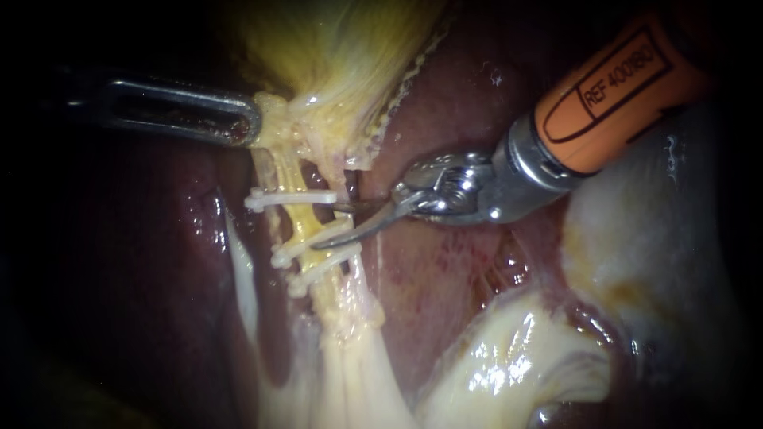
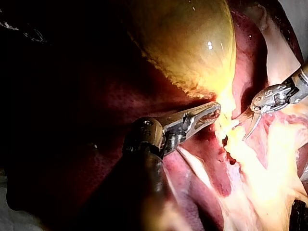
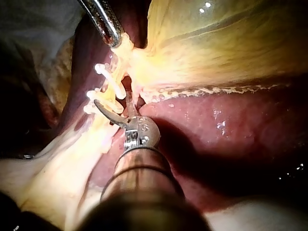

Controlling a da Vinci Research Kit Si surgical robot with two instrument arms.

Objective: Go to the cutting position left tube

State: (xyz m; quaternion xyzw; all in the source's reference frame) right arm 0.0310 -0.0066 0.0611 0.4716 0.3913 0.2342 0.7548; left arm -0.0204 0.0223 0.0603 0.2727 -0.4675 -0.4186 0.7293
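While left instrument [image 1: 251,119] clamps gallbladder [image 1: 342,48], right instrument [image 1: 324,226] gapes open beside clipped tube [image 1: 306,221].

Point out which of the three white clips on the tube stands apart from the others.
The clip nearest the gallbladder; the other two lie close together.

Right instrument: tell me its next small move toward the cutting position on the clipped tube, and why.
Probably ease the right instrument a little further across the clipped tube. Its end effector stands open at the tube's edge, in the gap between the upper clip and the middle clip, but the tube does not yet look fully between the blades.
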